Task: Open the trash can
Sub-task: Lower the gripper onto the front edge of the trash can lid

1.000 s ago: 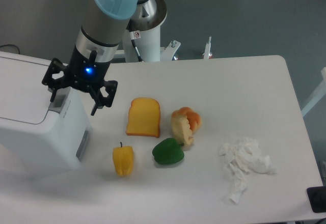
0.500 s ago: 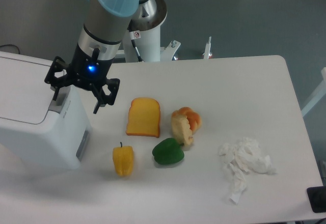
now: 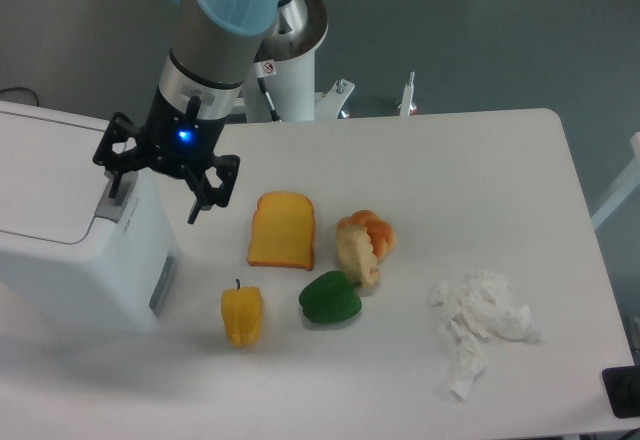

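Observation:
The trash can [image 3: 60, 230] is a large white boxy bin at the left edge of the table, its flat lid down. A grey push-latch [image 3: 125, 203] sits on its right top edge and a grey vent panel [image 3: 163, 282] on its right side. My gripper [image 3: 156, 195] hangs open just above that right edge, near the latch. One finger [image 3: 112, 178] is over the lid and the other finger [image 3: 197, 203] is past the bin's side. Nothing is held between them.
On the white table [image 3: 450, 170] lie a slice of toast [image 3: 282, 229], a bread roll [image 3: 362, 245], a green pepper [image 3: 329, 298] and a yellow pepper [image 3: 241, 315]. Crumpled white tissue [image 3: 480, 325] sits at the right front.
The gripper has shifted slightly to the right, still open over the bin's right edge. The lid has not moved.

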`<state>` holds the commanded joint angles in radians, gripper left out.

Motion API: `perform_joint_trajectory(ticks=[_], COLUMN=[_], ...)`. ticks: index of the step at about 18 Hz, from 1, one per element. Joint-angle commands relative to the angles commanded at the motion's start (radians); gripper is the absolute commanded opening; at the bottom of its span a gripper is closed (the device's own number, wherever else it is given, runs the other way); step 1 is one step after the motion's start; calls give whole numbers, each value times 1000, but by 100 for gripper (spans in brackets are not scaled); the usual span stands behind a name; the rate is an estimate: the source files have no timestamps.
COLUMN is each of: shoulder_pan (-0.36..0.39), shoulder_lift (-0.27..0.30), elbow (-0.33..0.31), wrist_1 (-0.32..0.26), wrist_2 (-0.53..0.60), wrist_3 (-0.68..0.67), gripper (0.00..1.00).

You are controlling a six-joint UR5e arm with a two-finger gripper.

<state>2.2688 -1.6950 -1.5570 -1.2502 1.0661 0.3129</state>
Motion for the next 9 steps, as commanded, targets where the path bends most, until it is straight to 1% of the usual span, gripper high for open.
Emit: perform_joint_trajectory(ticks=[9], shoulder_pan=[0], shoulder_lift=[-2], elbow=[-6], wrist_1=[3], wrist_2=[0], wrist_3=[0], gripper=[100])
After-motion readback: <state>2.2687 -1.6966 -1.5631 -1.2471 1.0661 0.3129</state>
